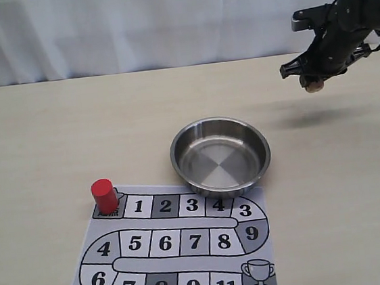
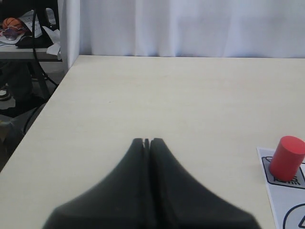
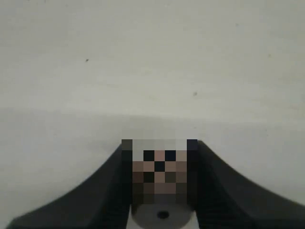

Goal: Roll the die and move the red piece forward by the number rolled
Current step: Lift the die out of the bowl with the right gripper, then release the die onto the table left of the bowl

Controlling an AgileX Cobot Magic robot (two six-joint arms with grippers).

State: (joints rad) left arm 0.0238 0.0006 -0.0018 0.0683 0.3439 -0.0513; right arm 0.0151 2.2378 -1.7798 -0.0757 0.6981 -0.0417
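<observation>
One die (image 1: 315, 87) is pinched in your right gripper (image 1: 312, 79), high at two o'clock of the steel bowl (image 1: 220, 154), likely for dropping in. The red piece (image 1: 104, 196) stands on the board (image 1: 165, 244) beside square 1, at eight o'clock. Your left gripper (image 2: 147, 141) is closed and empty.

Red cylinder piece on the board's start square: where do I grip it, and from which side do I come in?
Grip the small red cylinder piece across its curved side, about mid-height, coming straight down from above. It stands upright on a corner square of the paper board, and since it is round, the jaws fit from any direction. The round steel bowl stands apart from it, out of the way.
</observation>
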